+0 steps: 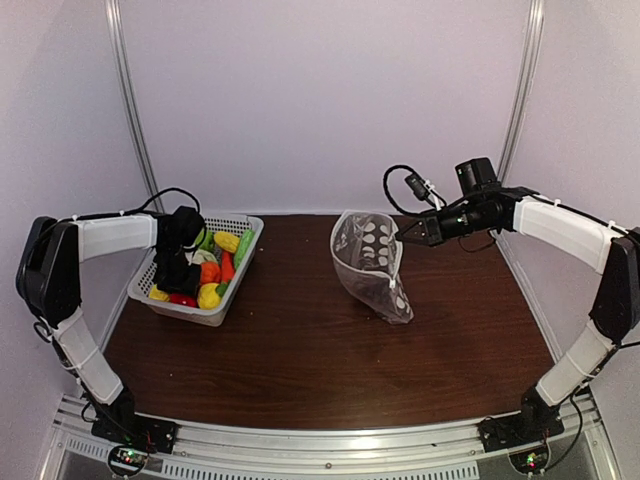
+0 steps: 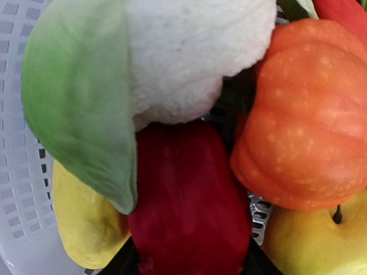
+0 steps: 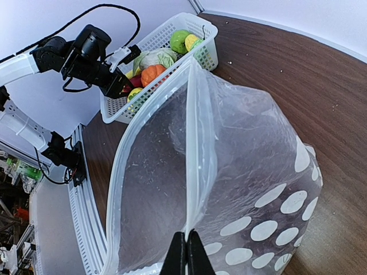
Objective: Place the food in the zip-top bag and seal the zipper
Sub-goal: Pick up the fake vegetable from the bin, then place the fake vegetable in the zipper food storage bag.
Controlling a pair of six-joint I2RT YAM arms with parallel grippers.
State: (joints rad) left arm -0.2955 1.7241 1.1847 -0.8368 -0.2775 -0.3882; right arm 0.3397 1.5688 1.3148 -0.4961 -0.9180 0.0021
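We hold the clear dotted plastic bag [image 1: 372,262], centre of the overhead frame, by its rim in the clenched right gripper [image 3: 186,255]. It looks empty, unsealed. The left gripper [image 1: 178,272] dips into the white mesh basket [image 1: 235,296], left, among the toy vegetables [image 1: 218,268]; it grips the red pepper.

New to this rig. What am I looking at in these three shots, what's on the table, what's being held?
Two robot arms are bolted at the table's near edge. The overhead view shows both. The right gripper is pinched shut on the rim of the zip-top bag, holding its mouth open. The left gripper reaches down into the white basket of toy food. The left wrist camera is a close-up inside the basket: a red pepper, an orange pumpkin, a cauliflower. The pepper is gripped there. The right wrist camera looks down into the open bag.
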